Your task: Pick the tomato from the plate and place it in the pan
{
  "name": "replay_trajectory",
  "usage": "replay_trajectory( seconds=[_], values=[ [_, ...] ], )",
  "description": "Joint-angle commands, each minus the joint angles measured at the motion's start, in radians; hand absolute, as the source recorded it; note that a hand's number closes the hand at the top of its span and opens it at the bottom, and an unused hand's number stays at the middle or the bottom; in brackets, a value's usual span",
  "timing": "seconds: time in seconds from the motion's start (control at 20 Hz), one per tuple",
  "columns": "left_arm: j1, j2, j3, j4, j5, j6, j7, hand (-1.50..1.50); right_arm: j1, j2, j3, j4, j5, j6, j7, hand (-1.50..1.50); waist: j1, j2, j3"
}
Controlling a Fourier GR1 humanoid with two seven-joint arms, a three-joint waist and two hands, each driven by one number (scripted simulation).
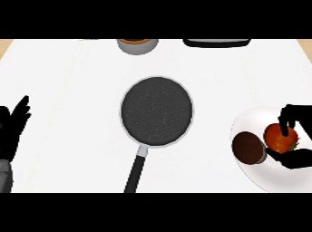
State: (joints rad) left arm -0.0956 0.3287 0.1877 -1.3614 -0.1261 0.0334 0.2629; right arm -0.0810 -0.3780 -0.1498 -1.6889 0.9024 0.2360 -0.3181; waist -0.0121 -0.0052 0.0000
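Observation:
A red tomato (280, 137) sits on the white plate (279, 179) at the right. My right hand (306, 136) is curled round it, fingers over its top and thumb under its near side. A dark brown round item (247, 147) lies on the plate to the tomato's left. The dark pan (157, 111) rests in the middle of the counter, its black handle (135, 172) pointing toward me. My left hand (8, 129) stays open at the left edge, fingers up.
A grey cup with orange contents (138, 44) stands at the back centre. A dark-rimmed object (216, 43) lies at the back right. The white counter (71, 81) spreads around the pan.

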Motion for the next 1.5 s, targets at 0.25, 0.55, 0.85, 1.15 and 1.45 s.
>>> replay_trajectory(
  seconds=[0.25, 0.55, 0.85, 1.15, 1.45],
  values=[
    [-0.049, -0.008, 0.011, 0.05, -0.014, -0.005, -0.008, 0.0, -0.123, 0.084, 0.023, -0.124, -0.083, 0.094, 0.121, 1.5, 0.014, 0.006, 0.0],
    [0.048, -0.04, -0.005, 0.034, -0.015, -0.014, -0.098, 0.0, -0.268, 0.272, 0.152, -0.034, -0.031, 0.06, 0.311, 1.5, 0.027, 0.007, -0.001],
    [-0.064, -0.01, 0.016, 0.086, -0.023, -0.013, -0.046, 0.0, -0.446, 0.374, 0.185, 0.205, -0.051, -0.034, 0.415, 1.5, 0.024, 0.008, 0.0],
    [-0.056, 0.033, 0.042, 0.046, 0.011, -0.068, -0.016, 0.0, -0.649, 0.377, 0.278, 0.533, -0.115, -0.208, 0.499, 1.5, 0.043, 0.011, 0.0],
    [-0.055, -0.046, -0.008, 0.067, -0.029, -0.019, -0.064, 0.0, -0.748, 0.378, 0.341, 0.89, -0.226, -0.415, 0.372, 1.5, 0.045, 0.014, 0.0]
  ],
)
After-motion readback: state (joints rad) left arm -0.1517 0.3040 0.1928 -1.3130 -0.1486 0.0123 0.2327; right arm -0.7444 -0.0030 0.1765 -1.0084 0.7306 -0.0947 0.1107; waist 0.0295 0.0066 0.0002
